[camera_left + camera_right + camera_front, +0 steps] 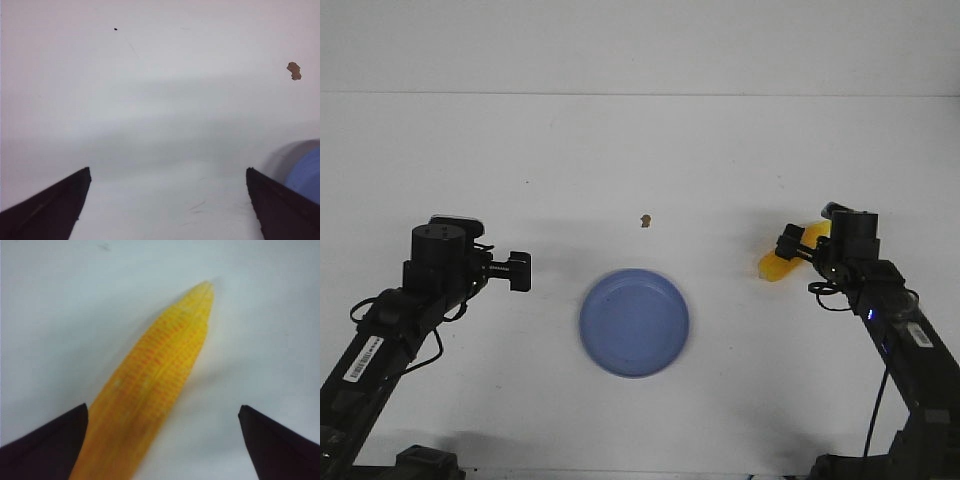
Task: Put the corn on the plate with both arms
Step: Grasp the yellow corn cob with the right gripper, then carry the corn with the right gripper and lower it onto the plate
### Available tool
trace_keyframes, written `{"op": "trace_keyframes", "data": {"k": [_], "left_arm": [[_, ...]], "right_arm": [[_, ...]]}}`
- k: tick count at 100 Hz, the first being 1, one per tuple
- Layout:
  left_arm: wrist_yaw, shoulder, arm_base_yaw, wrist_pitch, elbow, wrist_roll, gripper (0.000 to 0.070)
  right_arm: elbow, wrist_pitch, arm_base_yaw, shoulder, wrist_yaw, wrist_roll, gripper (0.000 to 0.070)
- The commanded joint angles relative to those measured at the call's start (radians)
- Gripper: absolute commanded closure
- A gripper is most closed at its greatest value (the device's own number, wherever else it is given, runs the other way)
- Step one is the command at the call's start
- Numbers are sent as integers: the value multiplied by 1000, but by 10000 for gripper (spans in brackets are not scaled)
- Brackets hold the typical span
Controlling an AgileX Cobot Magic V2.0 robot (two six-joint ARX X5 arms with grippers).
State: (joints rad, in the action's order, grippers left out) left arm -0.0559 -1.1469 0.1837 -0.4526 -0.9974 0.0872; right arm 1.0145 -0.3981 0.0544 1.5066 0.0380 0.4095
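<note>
One corn (155, 385) cob between my spread right gripper (162, 450) fingers, ungripped.
Looks stiff, round, roll-prone; I'd pinch mid-body. Left gripper (167, 210) wide, empty, plate (634, 322) beside it.

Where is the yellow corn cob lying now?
In the front view the yellow corn cob lies on the white table, right of the blue round plate, under the right tool.

Light was even and bright over the white table (640, 150), with soft shadows only. The round periwinkle-blue plate (634, 322) showed no glare. In the right wrist view the bright yellow corn cob (155, 385) blurred toward the dark fingertips (47, 447).
</note>
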Motion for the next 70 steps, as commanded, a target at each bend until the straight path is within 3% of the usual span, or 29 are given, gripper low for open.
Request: {"op": "trace_keyframes", "data": {"k": [1,17,32,38,48,51,70], "left_arm": [[0,-6,1,3,-14,-15,63],[0,-6,1,3,-14,-15,63],[0,-6,1,3,-14,-15,63],[0,-6,1,4,-14,-15,63],[0,-6,1,4,-14,-15,63],[0,-6,1,4,-14,-15,63],[0,-6,1,4,-14,-15,63]], "right_arm": [[40,18,2,49,23,15,67],[70,44,2,135,93,37,69],[72,34,1,182,106,39,99],[72,30,1,196,123,39,178],[72,22,1,199,130,38,445],[72,23,-1,197,134,35,489],[72,18,-17,146,239,-7,498]]}}
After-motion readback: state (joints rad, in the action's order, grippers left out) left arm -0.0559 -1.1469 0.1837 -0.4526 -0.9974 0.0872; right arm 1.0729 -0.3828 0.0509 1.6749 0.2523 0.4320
